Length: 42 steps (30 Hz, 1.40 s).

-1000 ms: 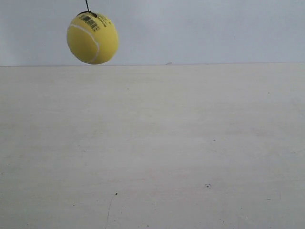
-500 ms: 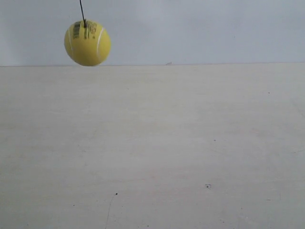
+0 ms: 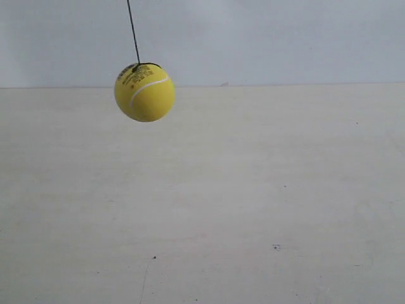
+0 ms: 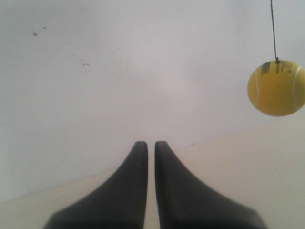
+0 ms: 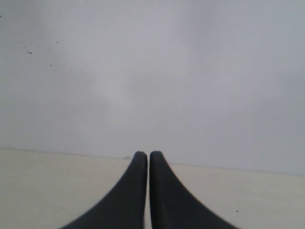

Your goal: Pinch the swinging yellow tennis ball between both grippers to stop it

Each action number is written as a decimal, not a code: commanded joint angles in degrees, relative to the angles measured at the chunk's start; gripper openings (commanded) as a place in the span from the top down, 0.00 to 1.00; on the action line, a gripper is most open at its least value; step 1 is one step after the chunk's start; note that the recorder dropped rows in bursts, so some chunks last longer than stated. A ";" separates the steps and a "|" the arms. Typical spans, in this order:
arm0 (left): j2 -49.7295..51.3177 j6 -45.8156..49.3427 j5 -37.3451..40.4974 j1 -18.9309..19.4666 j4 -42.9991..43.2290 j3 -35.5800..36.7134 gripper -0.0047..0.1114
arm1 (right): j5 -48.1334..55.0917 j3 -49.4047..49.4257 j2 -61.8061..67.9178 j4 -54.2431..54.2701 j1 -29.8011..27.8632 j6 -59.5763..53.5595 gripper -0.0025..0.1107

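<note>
Freely hanging, the small bright yellow tennis ball (image 3: 144, 92) is in the air above the pale, off-white flat table top (image 3: 253, 202), touching nothing but its string. In the exterior view it hangs across the line of the table's far edge, so its upper part shows against the plain grey-white wall (image 3: 285, 38) behind the table and its lower part against the table surface. A thin dark string (image 3: 131, 31) runs up from the top of the ball, leaning slightly, and out of view above the table. A white curved seam (image 3: 149, 84) crosses the ball's face, and a patch of black barcode-like print (image 3: 136, 75) sits near the string's knot.

The left wrist view catches the ball (image 4: 276, 88) too, above the table's far edge, well apart from the black tapered left gripper (image 4: 150, 145) and off to one side of it, not between its fingers. Those fingers stand close together with only a narrow slit between their tips, holding nothing. The black tapered right gripper (image 5: 143, 155) has its fingers almost touching, likewise holding nothing; its tips point at the table's far edge, with the wall beyond.
</note>
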 commanded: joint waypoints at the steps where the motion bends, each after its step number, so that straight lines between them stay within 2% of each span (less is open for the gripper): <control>1: 8.90 4.21 -6.85 -0.26 -3.56 -3.73 0.92 | -3.28 -4.22 8.44 -4.54 -0.03 1.40 0.98; 9: 32.29 21.43 -22.26 -0.26 -13.34 -8.59 0.92 | -5.84 -10.99 21.04 -20.32 -0.03 8.30 0.98; 14: 46.63 26.84 -32.11 -0.26 -12.30 -13.46 0.92 | -11.21 -13.31 28.11 -27.86 -0.03 10.43 0.98; 19: 56.17 32.38 -36.96 -0.26 -11.42 -16.01 0.92 | -15.04 -14.76 32.67 -34.11 -0.03 11.69 0.98; 23: 58.52 37.77 -37.64 -0.26 -12.23 -16.51 0.92 | -16.42 -16.96 35.30 -35.09 -0.03 11.36 0.98; 29: 58.62 41.29 -37.22 -0.26 -13.06 -16.62 0.92 | -19.13 -22.35 40.79 -44.38 -0.03 16.58 0.98; 37: 59.79 39.14 -35.99 -0.26 -10.05 -20.59 0.92 | -26.09 -29.14 49.86 -51.86 -0.03 20.70 0.98; 42: 62.47 37.37 -36.67 -0.26 -6.89 -23.03 0.92 | -27.04 -30.43 53.78 -53.33 -0.03 21.13 0.98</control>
